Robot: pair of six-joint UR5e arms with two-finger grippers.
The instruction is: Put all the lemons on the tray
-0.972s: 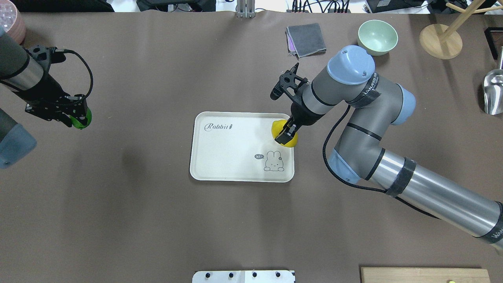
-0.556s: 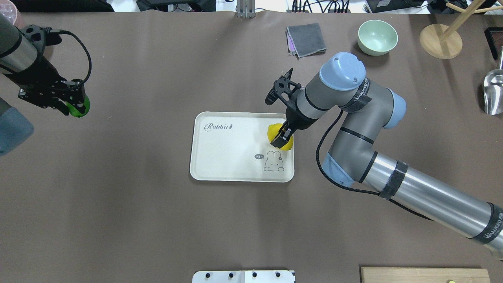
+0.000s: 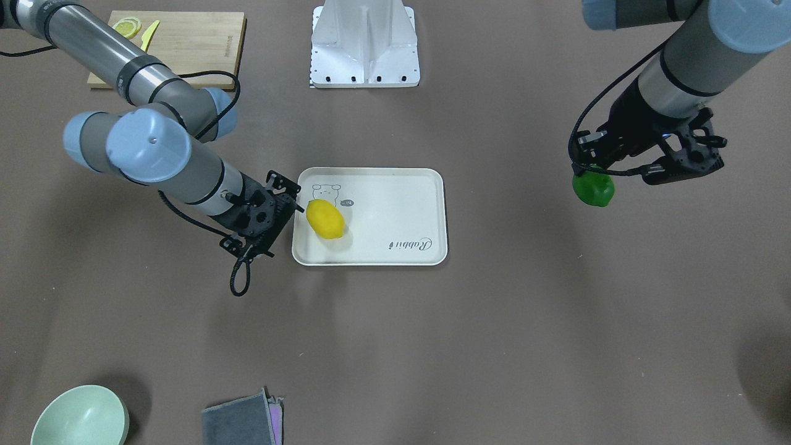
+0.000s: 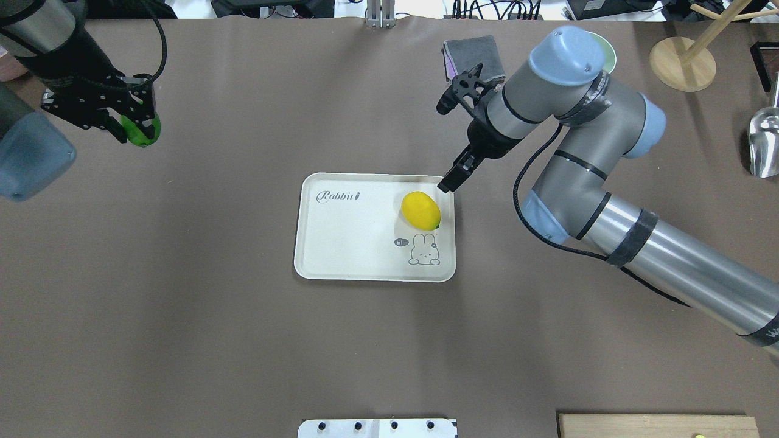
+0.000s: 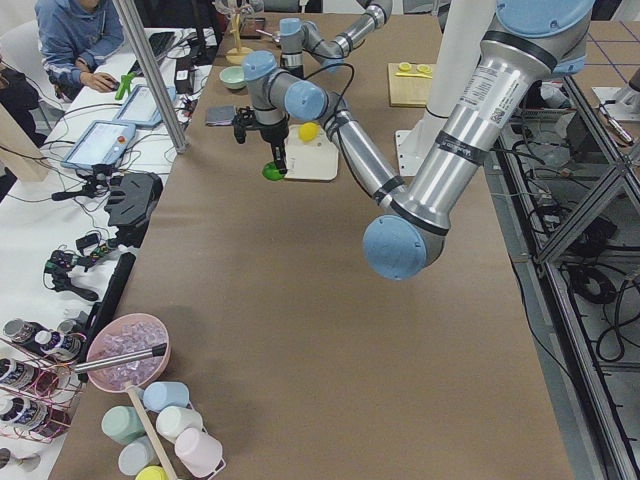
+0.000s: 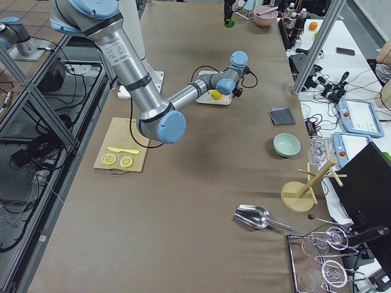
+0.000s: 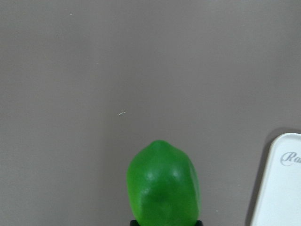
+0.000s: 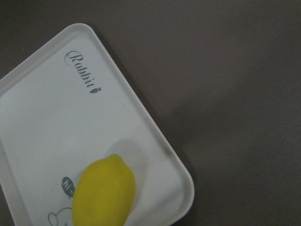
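Pinching the green lemon in the left gripper above the table, well left of the tray. Showing the yellow lemon loose on the tray's right part. Hovering the right gripper, spread and empty, just off the tray's far right corner.

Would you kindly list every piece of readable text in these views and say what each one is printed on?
"Rabbit": dark script in one corner of the tray.
"hi": small speech bubble beside the cartoon animal drawn on the same tray.
White lettering on the black strap around the right arm: cut off by the edge of the picture, not readable.
No other text is legible.
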